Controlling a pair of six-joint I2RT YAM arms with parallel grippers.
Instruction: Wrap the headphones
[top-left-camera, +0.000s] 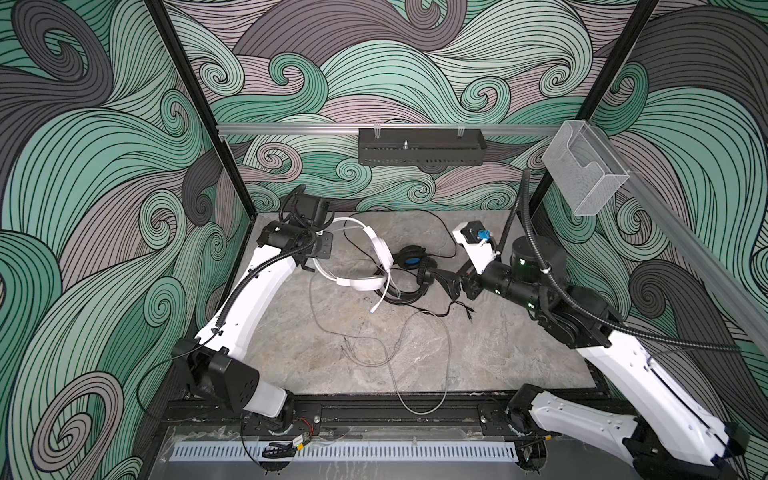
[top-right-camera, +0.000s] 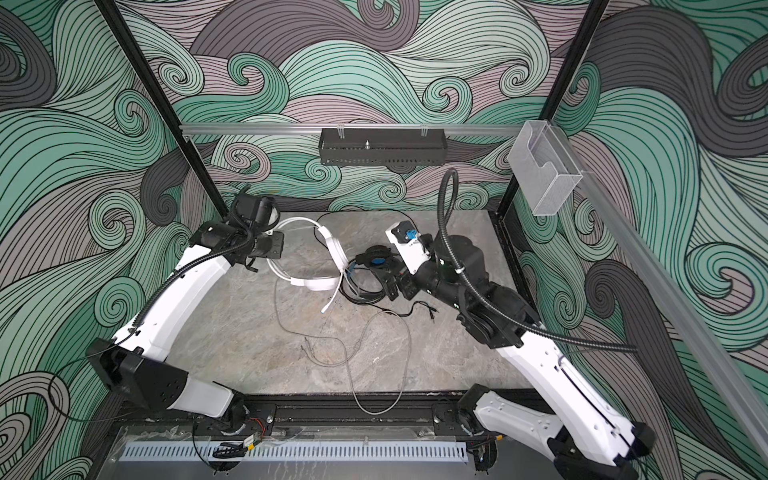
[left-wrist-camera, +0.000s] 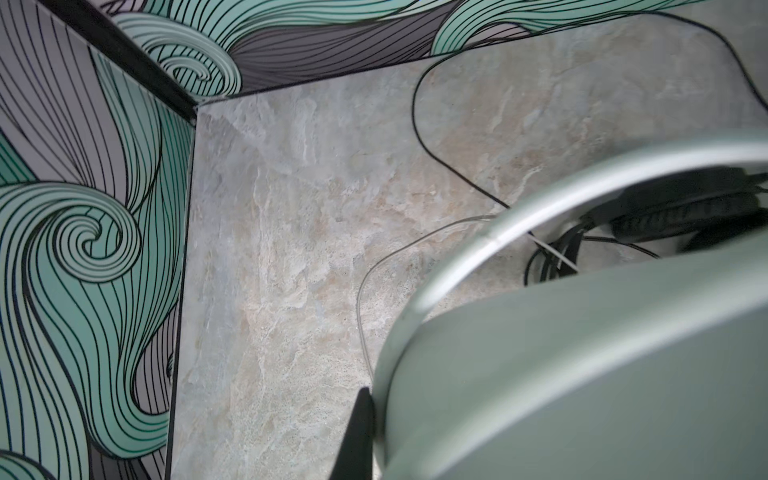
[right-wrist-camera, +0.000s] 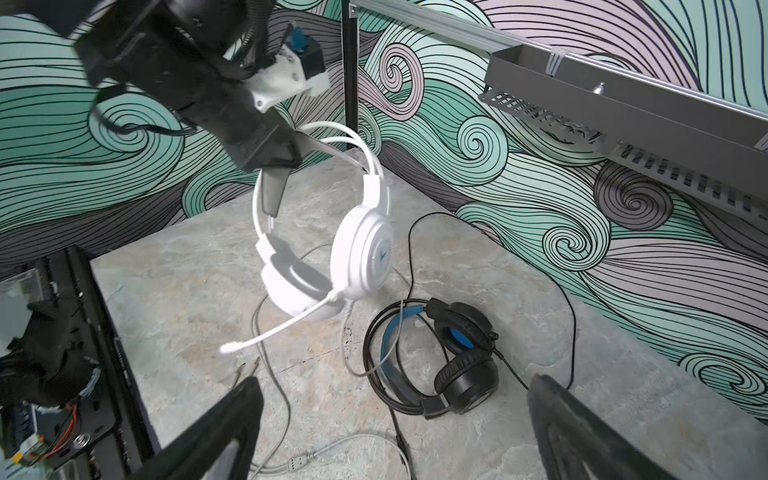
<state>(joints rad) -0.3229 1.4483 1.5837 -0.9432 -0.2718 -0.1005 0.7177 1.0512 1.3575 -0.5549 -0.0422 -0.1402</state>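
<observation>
Above the rear of the stone-patterned table (top-left-camera: 478, 353), the white headset (right-wrist-camera: 365, 249) hung by its headband (right-wrist-camera: 270, 208) from the left gripper, which was clamped tight on the band. The black headset (right-wrist-camera: 465, 365) lay flat beside it. High above the table, the right gripper (top-left-camera: 449, 283) stood spread wide, holding nothing. Only the right wrist view showed the white cup's small blue logo (right-wrist-camera: 381, 253), too small to read.
</observation>
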